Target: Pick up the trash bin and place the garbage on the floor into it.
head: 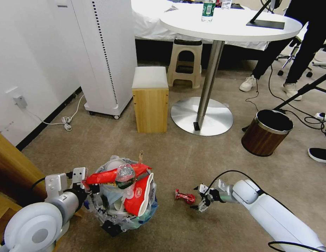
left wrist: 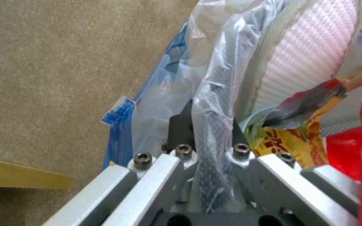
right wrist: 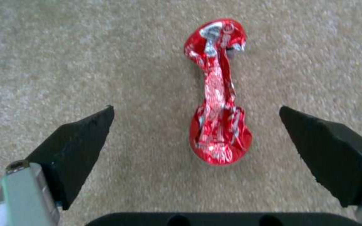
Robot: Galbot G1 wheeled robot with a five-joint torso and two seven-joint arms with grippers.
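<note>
Left tool point(head: 88, 187): at the near-left floor, clenched on the rim of the bin point(head: 115, 224); the left wrist view shows its black fingers point(left wrist: 180, 125) pinching rim and crinkled clear bag point(left wrist: 214, 103) between them. Bin: small, round, black, lined with clear plastic showing a blue patch point(left wrist: 120, 110); near left of the floor, beside a wooden edge point(head: 12, 164). Contents, heaped above the rim: long red wrapper point(head: 114, 174) lying across the top, clear small bottle point(head: 125, 175) upright against it, crushed red-white bowl point(head: 140, 196) leaning at the right side, pale items beneath, not identifiable. Loose can point(head: 185, 196): red metal, crushed narrow at the middle, flared at both ends; flat on the tan carpet point(head: 177, 154), right of the bin and apart from it. Right tool point(head: 201, 199): low over the carpet, just right of the loose can, released; in the right wrist view its two black fingers point(right wrist: 76, 144) stand wide to either side of the can's point(right wrist: 218, 94) near end, not touching it. Surroundings, farther back: white cabinet point(head: 107, 52) on castors with a cord point(head: 65, 120) along the wall; wooden stool point(head: 150, 99) with a pale seat; plastic step stool point(head: 185, 63); round white counter point(head: 229, 21) on a steel post and disc base, carrying a bottle point(head: 208, 8); brown wood-patterned bin point(head: 266, 133) with a metal rim at far right, among cables. Nothing lies between the right tool and the loose can.
</note>
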